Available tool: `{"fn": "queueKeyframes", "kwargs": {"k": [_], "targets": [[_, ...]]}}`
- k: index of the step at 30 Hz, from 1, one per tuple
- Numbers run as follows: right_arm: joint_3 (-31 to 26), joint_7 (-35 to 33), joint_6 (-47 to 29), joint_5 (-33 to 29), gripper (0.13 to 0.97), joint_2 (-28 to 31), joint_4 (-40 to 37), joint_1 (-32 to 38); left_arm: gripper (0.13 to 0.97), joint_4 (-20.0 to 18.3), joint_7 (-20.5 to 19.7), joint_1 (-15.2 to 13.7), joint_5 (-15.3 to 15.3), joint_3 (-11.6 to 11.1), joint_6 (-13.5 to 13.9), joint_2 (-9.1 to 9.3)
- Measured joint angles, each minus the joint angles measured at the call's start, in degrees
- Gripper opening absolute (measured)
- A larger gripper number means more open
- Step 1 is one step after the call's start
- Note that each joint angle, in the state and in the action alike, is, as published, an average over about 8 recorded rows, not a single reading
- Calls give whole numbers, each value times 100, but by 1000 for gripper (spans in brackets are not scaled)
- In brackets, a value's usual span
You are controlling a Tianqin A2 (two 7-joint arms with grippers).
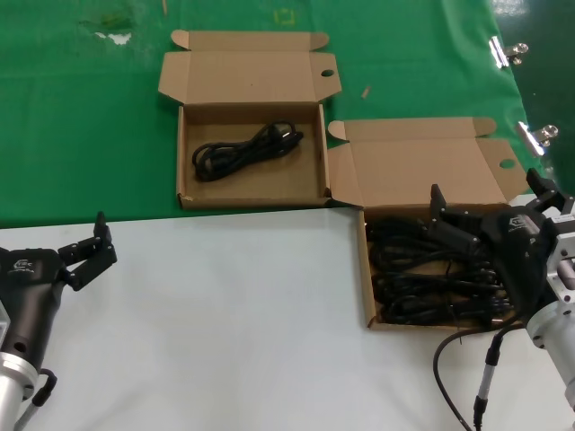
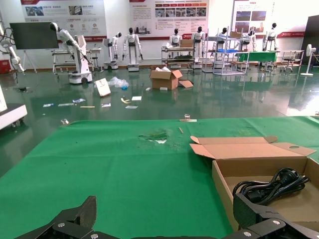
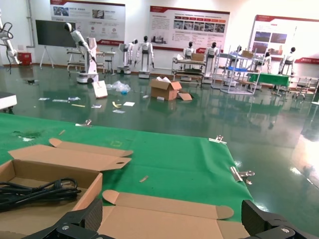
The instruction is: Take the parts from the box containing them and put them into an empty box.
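Head view: the right gripper (image 1: 449,215) hangs over the full box (image 1: 367,269) at four o'clock, jaws apart. One cable (image 1: 244,148) lies in the far box (image 1: 184,153). The tangled cables (image 1: 422,274) might snag together. Left gripper (image 1: 90,256) waits, jaws apart.

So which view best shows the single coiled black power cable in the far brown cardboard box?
The head view: the whole black cable lies visible from above. The left wrist view shows it side-on; the right wrist view catches only part.
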Motion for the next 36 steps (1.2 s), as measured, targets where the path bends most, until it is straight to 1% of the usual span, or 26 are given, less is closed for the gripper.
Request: {"fn": "queueKeyframes", "kwargs": {"k": [36], "targets": [[0,0,0,0,966,0,0,0,966,0,0,0,0,0,0,0]]}}
